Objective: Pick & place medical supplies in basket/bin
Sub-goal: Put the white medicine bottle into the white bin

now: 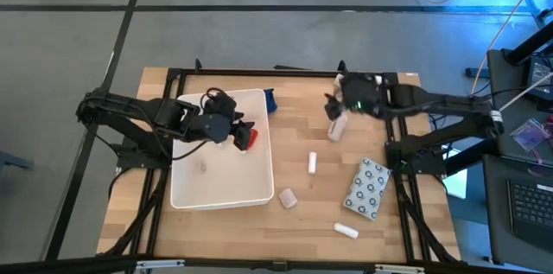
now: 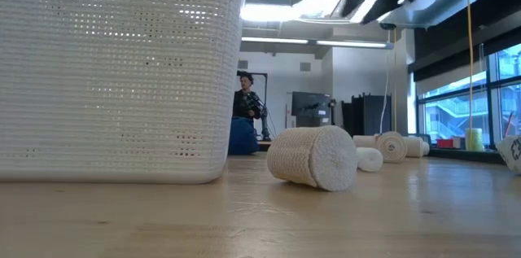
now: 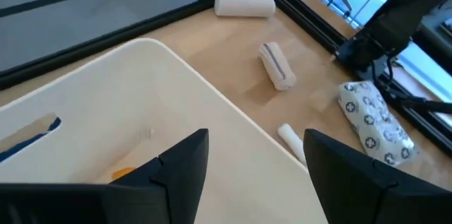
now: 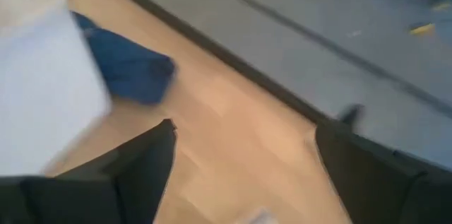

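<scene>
The wooden tabletop (image 1: pixel 302 127) still carries rolls and a dotted packet (image 1: pixel 367 188); the left gripper (image 1: pixel 244 136) spread over the tub (image 1: pixel 220 194), right gripper (image 1: pixel 334 110) spread empty.

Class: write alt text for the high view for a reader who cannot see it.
A white bin sits on a wooden table, the left end effector above it. Rolls and a dotted packet lie to its right; the right end effector hovers open nearby.

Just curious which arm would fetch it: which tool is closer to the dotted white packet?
The right tool: it hangs beyond the dotted packet, toward the table's far edge. The left tool is over the white bin, farther away.
</scene>
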